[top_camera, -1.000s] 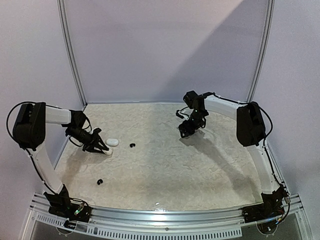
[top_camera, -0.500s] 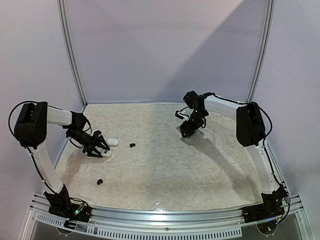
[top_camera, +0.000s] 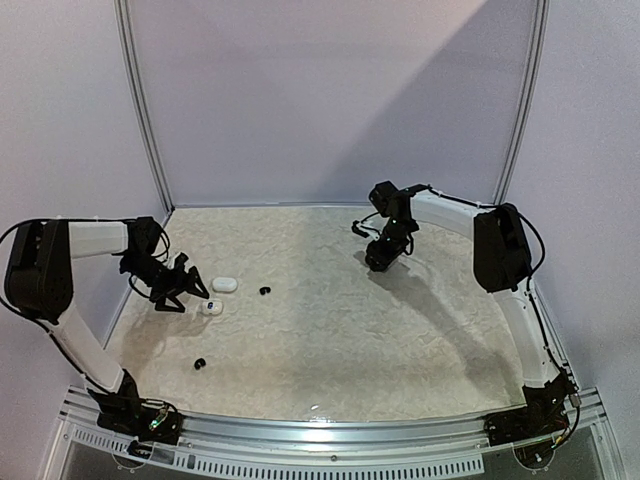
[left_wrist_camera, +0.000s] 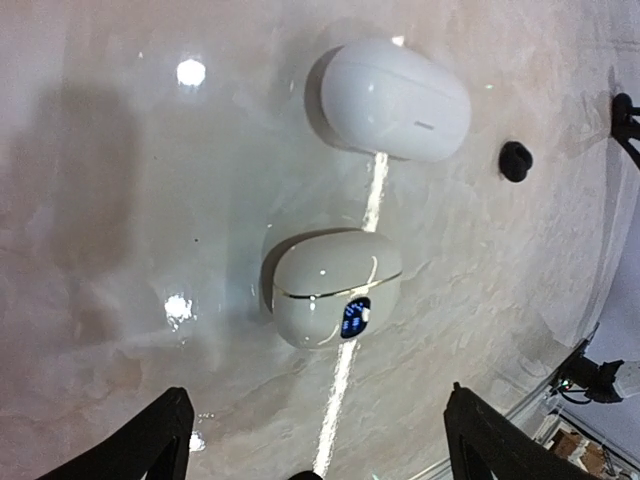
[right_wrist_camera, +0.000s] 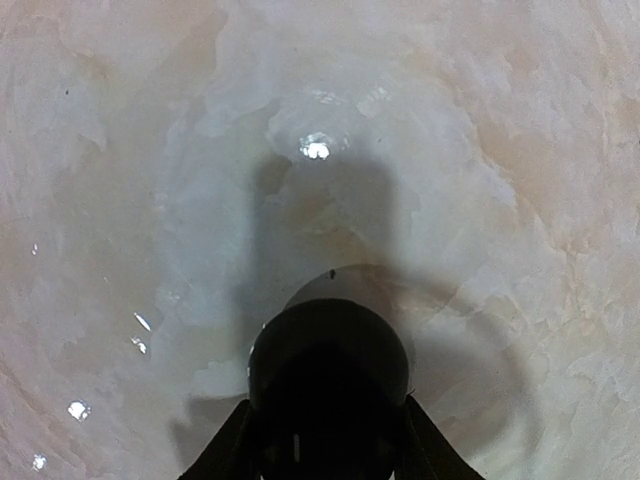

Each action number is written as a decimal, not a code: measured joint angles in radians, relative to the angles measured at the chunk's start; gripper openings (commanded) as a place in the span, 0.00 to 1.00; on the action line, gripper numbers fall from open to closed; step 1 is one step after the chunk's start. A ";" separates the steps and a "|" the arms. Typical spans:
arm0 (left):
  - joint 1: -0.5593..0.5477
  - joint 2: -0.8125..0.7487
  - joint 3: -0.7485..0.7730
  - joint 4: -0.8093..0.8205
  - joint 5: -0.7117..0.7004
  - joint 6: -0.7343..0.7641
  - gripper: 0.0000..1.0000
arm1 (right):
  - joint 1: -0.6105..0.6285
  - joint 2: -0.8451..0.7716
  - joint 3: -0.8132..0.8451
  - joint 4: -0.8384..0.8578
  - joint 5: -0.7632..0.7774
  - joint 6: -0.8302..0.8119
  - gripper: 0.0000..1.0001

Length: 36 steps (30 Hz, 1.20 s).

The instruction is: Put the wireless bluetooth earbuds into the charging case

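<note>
— Left claw [left_wrist_camera: 316, 392]?
— Spread wide, gripping nothing. Just left of a grey case [left_wrist_camera: 335, 290] on the worktop [top_camera: 400, 340]; white case [left_wrist_camera: 395, 100] just beyond, on the far side.
— Right claw [top_camera: 381, 260]?
— Far right, closed around a black case [right_wrist_camera: 330, 370].
— Earbuds?
— Black earbud [left_wrist_camera: 515, 160] loose, right of the white case. Second earbud [top_camera: 199, 363] near left, well apart.

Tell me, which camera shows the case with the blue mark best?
The left wrist view: the case with the blue mark lies mid-frame, seam and mark plain. The top view shows only a tiny pale speck; the right wrist view misses it.
</note>
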 measured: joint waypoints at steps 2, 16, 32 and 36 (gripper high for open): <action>0.000 -0.043 0.003 0.000 -0.010 0.005 0.87 | 0.000 -0.010 -0.019 0.016 0.000 -0.002 0.24; -0.096 -0.435 0.163 -0.064 0.169 0.177 0.84 | 0.292 -0.535 -0.510 0.406 0.177 -0.162 0.18; -0.512 -0.873 0.023 0.235 0.212 0.001 0.78 | 0.840 -0.616 -0.329 0.705 0.546 -0.578 0.13; -0.531 -0.843 0.023 0.231 0.184 -0.008 0.69 | 0.876 -0.575 -0.284 0.695 0.589 -0.611 0.13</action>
